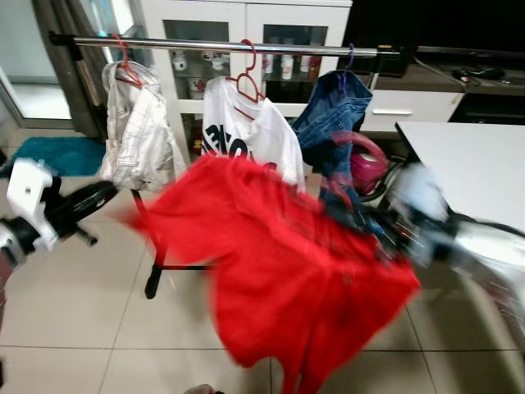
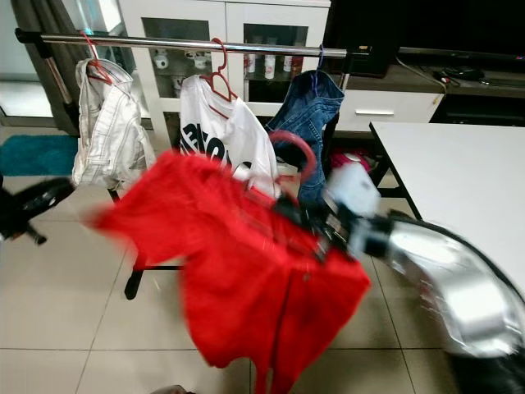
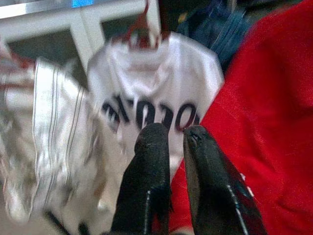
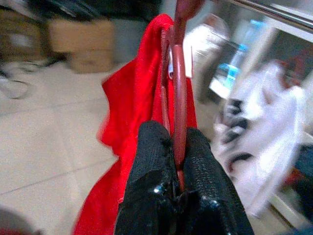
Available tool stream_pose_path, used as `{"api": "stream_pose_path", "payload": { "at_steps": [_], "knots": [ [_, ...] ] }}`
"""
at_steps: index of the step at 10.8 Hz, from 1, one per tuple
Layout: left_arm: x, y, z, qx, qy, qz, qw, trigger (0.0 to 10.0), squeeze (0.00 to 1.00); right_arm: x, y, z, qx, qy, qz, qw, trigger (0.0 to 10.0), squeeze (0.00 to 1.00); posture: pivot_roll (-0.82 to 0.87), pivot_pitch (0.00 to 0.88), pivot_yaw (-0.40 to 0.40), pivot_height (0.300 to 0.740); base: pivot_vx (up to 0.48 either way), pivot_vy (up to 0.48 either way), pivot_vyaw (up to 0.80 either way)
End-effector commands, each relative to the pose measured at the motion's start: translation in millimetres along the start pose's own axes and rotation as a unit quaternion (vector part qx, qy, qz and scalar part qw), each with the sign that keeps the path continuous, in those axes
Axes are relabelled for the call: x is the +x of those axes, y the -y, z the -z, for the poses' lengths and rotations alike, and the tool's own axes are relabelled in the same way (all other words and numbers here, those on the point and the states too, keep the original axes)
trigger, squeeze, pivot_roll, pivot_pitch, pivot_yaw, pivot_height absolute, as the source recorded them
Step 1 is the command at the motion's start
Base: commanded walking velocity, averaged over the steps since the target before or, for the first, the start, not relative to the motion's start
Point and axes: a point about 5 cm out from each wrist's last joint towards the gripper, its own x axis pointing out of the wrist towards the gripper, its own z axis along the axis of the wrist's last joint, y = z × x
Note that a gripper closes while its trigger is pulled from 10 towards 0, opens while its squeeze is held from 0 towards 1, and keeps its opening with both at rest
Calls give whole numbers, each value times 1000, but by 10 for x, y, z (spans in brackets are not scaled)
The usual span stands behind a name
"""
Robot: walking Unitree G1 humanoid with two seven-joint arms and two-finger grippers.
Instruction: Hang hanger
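Right wrist view: right gripper (image 4: 177, 142) has both black fingers clamped on the stem of the red hanger (image 4: 179, 83), red shirt (image 4: 132, 112) draped off it. Head views put that hanger w/ shirt in front of the clothes rail (image 1: 230, 45), below the bar, well short of it; hook (image 2: 293, 148) points up. Left gripper (image 3: 173, 147) sits out by the rail's left end, fingers nearly together, nothing between them.

Step in hand, as I read it: lift hook over the bar. Best free slot looks like the gap btw the white striped shirt (image 1: 135, 135) and the white printed tee (image 1: 250, 135), or btw tee and jeans (image 1: 335, 111). Raise hook above bar first, then lower on; keep shirt clear of neighbours; don't let go till hook seats.

Wrist view shows the exact grip; head views are motion-blurred there but give rail, gaps, white table (image 2: 459, 172) at right
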Motion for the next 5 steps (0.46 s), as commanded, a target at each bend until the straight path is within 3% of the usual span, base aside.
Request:
{"api": "stream_pose_path", "payload": {
  "at_steps": [1,2,3,5],
  "knots": [
    [26,-24,-149,5,30,-6,1000,10000,1000,44,52,-58,-31,7,25,999,10000,0,-47,0,-9,740,0,0,0],
    [116,17,-288,3,60,12,998,10000,1000,136,38,-63,-36,11,29,999,10000,0,-41,0,-16,740,0,0,0],
    [223,119,-321,1,58,38,998,10000,1000,180,6,-75,-35,17,21,999,10000,0,-42,0,-15,740,0,0,0],
    [623,525,-288,-25,60,71,995,10000,1000,242,-66,-96,-38,24,-1,999,10000,0,-54,0,-7,740,0,0,0]
  ]
}}
